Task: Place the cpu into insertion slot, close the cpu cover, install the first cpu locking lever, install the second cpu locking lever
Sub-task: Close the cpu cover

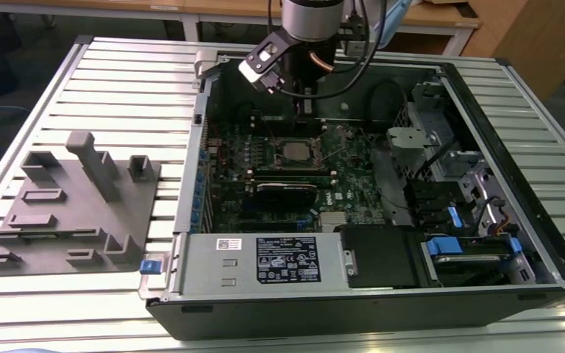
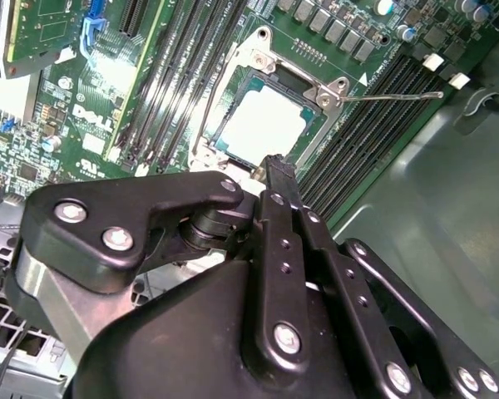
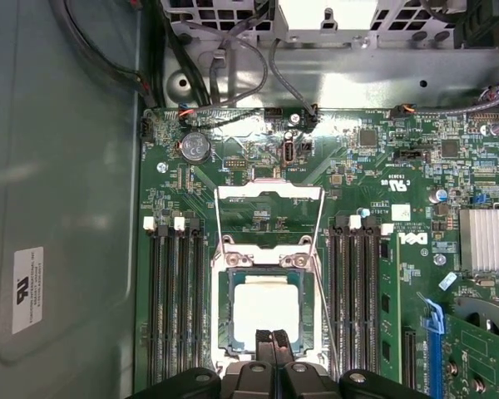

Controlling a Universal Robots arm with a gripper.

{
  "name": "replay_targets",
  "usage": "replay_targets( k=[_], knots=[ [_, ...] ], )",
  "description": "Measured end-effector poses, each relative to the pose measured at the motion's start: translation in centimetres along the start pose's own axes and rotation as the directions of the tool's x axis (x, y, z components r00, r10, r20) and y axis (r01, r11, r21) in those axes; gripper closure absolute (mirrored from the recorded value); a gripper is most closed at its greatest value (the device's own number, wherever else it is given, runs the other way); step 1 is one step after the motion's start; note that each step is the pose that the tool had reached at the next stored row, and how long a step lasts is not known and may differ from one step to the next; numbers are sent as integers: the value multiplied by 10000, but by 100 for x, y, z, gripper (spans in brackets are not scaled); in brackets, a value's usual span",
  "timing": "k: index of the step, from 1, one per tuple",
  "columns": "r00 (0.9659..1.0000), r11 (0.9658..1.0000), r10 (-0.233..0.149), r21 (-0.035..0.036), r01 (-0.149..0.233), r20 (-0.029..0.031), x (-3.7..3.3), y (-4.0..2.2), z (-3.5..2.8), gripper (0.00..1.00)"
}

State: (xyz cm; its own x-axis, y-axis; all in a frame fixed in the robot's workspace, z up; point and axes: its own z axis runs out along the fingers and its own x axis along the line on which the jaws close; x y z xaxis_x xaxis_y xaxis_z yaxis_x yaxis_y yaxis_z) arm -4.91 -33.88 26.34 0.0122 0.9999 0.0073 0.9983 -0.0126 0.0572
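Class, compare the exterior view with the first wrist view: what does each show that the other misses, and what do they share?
Exterior view: the grey fixture block on the slatted table, and the labelled power supply. First wrist view: the coin cell battery and a white sticker on the case wall. Shared: the green motherboard and the cpu, with the gripper close by it.

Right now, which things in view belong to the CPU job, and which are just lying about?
Job: cpu, seated in the slot; cover; levers; gripper at the slot's edge.
Lying about: memory slots; grey fixture on the table; power supply; black card.
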Motion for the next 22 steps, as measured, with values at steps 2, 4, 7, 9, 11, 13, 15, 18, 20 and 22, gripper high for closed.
replay_targets(
  k=[2, 4, 7, 9, 11, 13, 15, 18, 20, 22],
  knots=[
    [10000, 10000, 0, -3, 0, -4, 0, 1, -14, 89],
    [10000, 10000, 0, -4, 0, -6, 1, 2, -22, 89],
    [10000, 10000, 0, -4, 0, -6, 1, 2, -24, 89],
    [10000, 10000, 0, -3, 0, -6, 1, 2, -25, 89],
    [10000, 10000, -1, -3, 1, -5, 1, 2, -26, 89],
    [10000, 10000, -1, -2, 1, -5, 0, 5, -26, 89],
    [10000, 10000, -1, -1, 1, -4, 1, 16, -26, 89],
    [10000, 10000, 0, -1, 0, -5, 1, 46, -23, 89],
    [10000, 10000, 1, -1, -1, -6, 2, 81, -21, 89],
    [10000, 10000, 0, -1, 0, -5, 2, 127, -19, 89]
  ],
)
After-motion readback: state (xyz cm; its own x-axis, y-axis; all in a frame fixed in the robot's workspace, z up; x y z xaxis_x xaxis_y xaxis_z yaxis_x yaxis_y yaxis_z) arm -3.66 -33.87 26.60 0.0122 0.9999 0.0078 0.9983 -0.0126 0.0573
